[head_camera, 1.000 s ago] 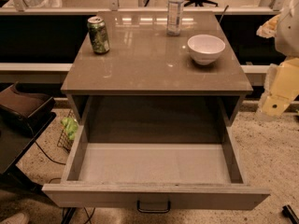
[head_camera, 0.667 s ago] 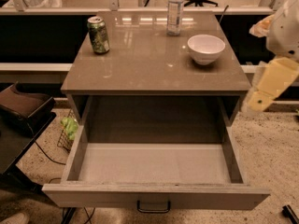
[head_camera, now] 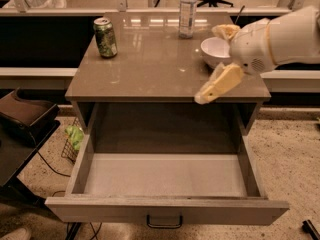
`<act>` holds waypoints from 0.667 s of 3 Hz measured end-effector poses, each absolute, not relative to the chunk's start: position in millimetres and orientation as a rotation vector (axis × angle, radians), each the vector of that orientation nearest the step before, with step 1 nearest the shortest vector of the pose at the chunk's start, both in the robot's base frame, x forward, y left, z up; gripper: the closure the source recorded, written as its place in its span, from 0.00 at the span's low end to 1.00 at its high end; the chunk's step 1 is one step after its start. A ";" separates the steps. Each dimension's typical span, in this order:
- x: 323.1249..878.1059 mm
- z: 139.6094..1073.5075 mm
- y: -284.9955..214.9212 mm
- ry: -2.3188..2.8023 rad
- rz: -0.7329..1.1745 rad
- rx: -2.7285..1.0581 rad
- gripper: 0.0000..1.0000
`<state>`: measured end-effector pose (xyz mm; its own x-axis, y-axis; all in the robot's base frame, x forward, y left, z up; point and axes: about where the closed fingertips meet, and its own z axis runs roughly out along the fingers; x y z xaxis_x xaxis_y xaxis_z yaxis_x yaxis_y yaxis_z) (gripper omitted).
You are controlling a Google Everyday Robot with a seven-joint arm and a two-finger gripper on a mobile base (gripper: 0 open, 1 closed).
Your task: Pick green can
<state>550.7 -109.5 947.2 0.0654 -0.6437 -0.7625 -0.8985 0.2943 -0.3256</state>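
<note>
Starting nearest us: the drawer (head_camera: 100, 211) hangs open at 6 o'clock with nothing in it, same as 1 second ago. Nothing there matters for the pick.

The big change is the gripper (head_camera: 209, 64). 1 second ago it sits off the table's right edge, around 3 o'clock. Now we see it swung in over the front right part of the tabletop (head_camera: 150, 69), partly in front of the white bowl (head_camera: 214, 51). Its 2 fingers (head_camera: 220, 84) are spread wide with nothing between them, so we read this as the reach just getting going.

The green can (head_camera: 105, 37) stands upright at the far left of the tabletop, about 10 o'clock, well apart from the gripper. It's in the same spot as in both earlier frames. The clear bottle (head_camera: 187, 11) at 12 o'clock hasn't budged either.

So for the task, we figure the arm needs a long sweep left and away across the top, steering clear of bowl and bottle, before any closing happens.
</note>
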 end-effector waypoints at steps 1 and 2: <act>581.3 962.8 -67.5 1.418 0.464 -1.274 0.00; 580.9 974.7 -41.4 1.341 0.492 -1.271 0.00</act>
<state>580.9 -41.4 974.7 0.2548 -0.3799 -0.8892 -0.8650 0.3215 -0.3852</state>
